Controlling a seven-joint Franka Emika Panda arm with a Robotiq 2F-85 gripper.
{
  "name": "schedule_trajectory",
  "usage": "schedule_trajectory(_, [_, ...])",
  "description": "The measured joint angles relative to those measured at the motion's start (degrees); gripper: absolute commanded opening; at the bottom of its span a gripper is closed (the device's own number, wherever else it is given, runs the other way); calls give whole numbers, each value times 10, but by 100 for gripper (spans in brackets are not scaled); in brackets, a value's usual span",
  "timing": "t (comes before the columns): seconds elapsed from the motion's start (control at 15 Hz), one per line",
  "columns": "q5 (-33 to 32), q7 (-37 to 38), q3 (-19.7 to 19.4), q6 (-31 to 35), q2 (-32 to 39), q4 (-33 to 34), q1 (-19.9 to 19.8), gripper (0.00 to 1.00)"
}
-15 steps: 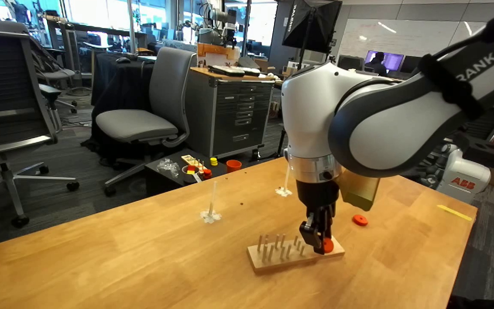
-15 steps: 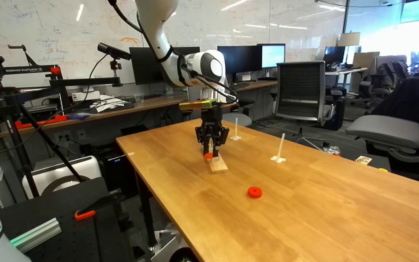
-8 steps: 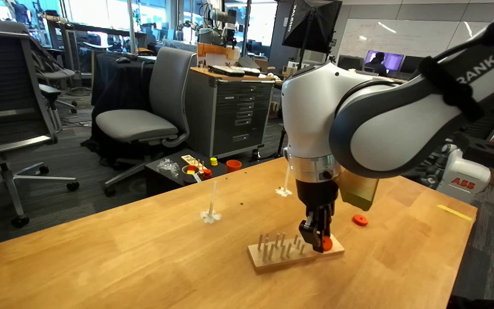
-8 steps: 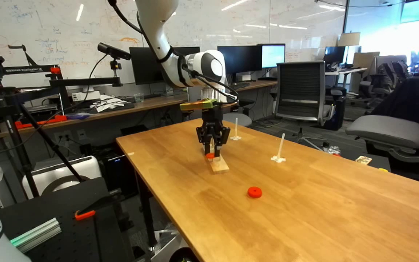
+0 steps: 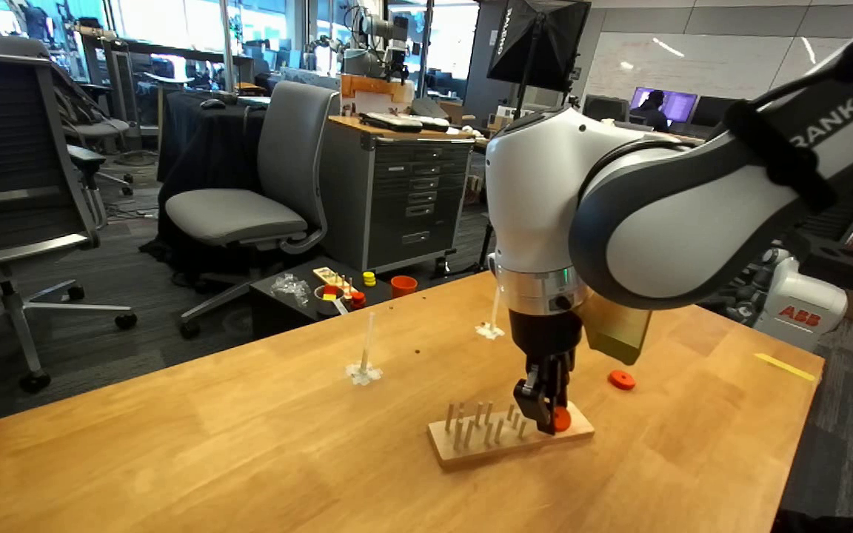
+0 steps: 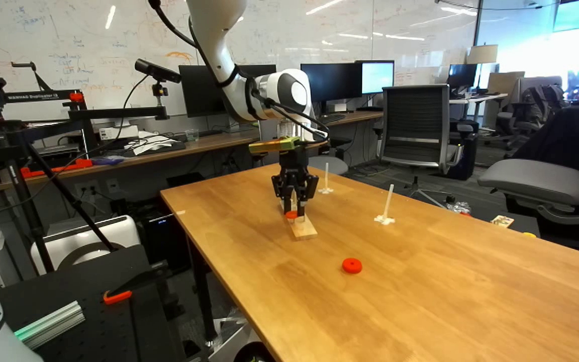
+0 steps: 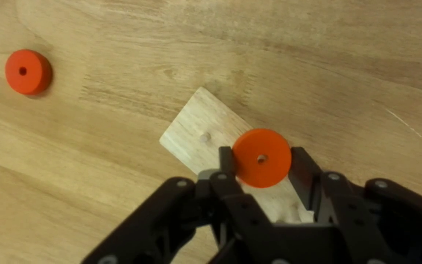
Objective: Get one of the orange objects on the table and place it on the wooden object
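My gripper (image 7: 262, 157) is shut on an orange disc (image 7: 269, 174) with a small centre hole, one finger pad on each side. The disc also shows at the fingertips in both exterior views (image 5: 562, 420) (image 6: 291, 214). It is over the wooden board (image 5: 471, 453), near its sparsely pegged end; I cannot tell the exact gap. The board (image 6: 303, 232) lies flat on the table, with rows of thin upright pegs. In the wrist view one bare peg (image 7: 205, 137) stands beside the disc. Through the disc's hole something light and dark shows; I cannot tell if it is a peg.
A second orange-red disc (image 5: 621, 380) lies flat on the table, off the board's end; it also shows in the wrist view (image 7: 26, 72). Two thin upright sticks (image 6: 388, 203) (image 6: 326, 178) are taped to the table. Several taller pegs (image 5: 463, 429) stand on the board's far half.
My gripper with the disc has shifted very slightly, a few pixels left and up in one exterior view and right in another. The board has also shifted very slightly; the second disc has not visibly moved.
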Motion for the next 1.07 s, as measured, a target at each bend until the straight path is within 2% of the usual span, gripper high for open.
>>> schedule_trajectory(1.07, [0, 14, -14, 1, 4, 7, 0, 18])
